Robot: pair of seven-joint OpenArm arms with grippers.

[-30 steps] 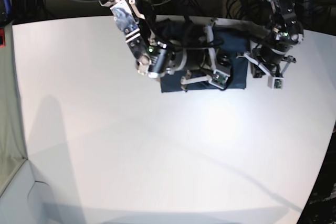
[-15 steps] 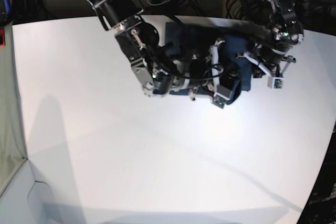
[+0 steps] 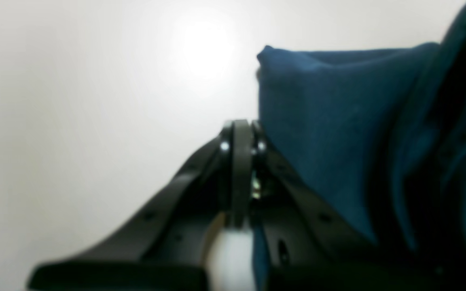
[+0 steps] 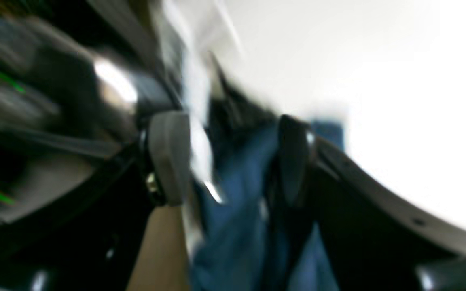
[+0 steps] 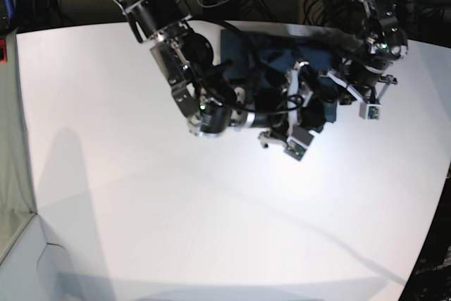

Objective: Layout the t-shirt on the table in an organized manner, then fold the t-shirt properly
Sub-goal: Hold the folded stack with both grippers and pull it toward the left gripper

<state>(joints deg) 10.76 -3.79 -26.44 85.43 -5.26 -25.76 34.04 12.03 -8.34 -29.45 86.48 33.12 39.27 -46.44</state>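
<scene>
the bench (image 5: 141,209) lies bare across its near and left stretches, open to any approach. at the far edge the bunched t-shirt (image 5: 282,58), the right claw (image 5: 310,111) and the left claw (image 5: 345,93) crowd together, blocking passage.

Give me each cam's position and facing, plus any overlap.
Base: high over the table, looking down; shows both arms, the left gripper and the right gripper at the shirt.
Left wrist: behind the shut left gripper, looking along the jaws; shirt beside them, table beyond.
Right wrist: behind the right gripper, blurred; jaws apart with shirt between.
Shared: shirt and table in all three.
</scene>
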